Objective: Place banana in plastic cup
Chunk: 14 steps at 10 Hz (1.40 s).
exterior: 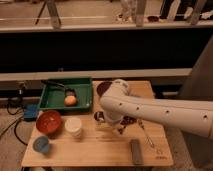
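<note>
While the white arm [150, 112] stretches across the wooden table [95, 151] from the right of the view, the gripper [120, 126] points down just under its bulky wrist. It hangs low over the table's middle with its fingers nearly together. Whether anything is pinched between them cannot be told. The banana cannot be made out.

Just left of the gripper in the view stands a small metal cup [98, 116]. Further that way are a white cup [74, 127] and a red bowl [49, 121]. The blue plastic cup [41, 144] stands upright, well apart from the gripper, far left and nearer the front edge.

Behind the gripper a purple bowl [102, 88] peeks past the wrist, beside a green tray [52, 99] holding a round orange fruit [70, 100]. Right of the gripper, toward the front, lie a thin utensil [146, 136] and a grey block [135, 150].
</note>
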### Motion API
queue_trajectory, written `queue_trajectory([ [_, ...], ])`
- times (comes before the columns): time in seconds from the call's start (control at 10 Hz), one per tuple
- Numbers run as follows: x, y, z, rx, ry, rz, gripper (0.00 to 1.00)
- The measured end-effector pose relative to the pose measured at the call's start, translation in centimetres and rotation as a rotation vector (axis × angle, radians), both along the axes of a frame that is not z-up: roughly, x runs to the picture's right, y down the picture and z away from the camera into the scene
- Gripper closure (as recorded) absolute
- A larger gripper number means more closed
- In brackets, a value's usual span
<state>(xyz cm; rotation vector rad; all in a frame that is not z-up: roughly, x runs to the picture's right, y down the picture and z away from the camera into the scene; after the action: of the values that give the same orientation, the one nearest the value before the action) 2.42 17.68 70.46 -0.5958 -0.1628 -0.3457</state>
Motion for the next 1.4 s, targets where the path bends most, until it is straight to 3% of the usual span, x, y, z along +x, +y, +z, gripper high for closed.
queue_trajectory([
  [0.8, -3.3, -2.6, -1.0, 0.079, -0.049, -0.074, 0.98],
  [1.4, -6.6, -3.0, -1.9, 0.124, -0.107, -0.155, 0.98],
])
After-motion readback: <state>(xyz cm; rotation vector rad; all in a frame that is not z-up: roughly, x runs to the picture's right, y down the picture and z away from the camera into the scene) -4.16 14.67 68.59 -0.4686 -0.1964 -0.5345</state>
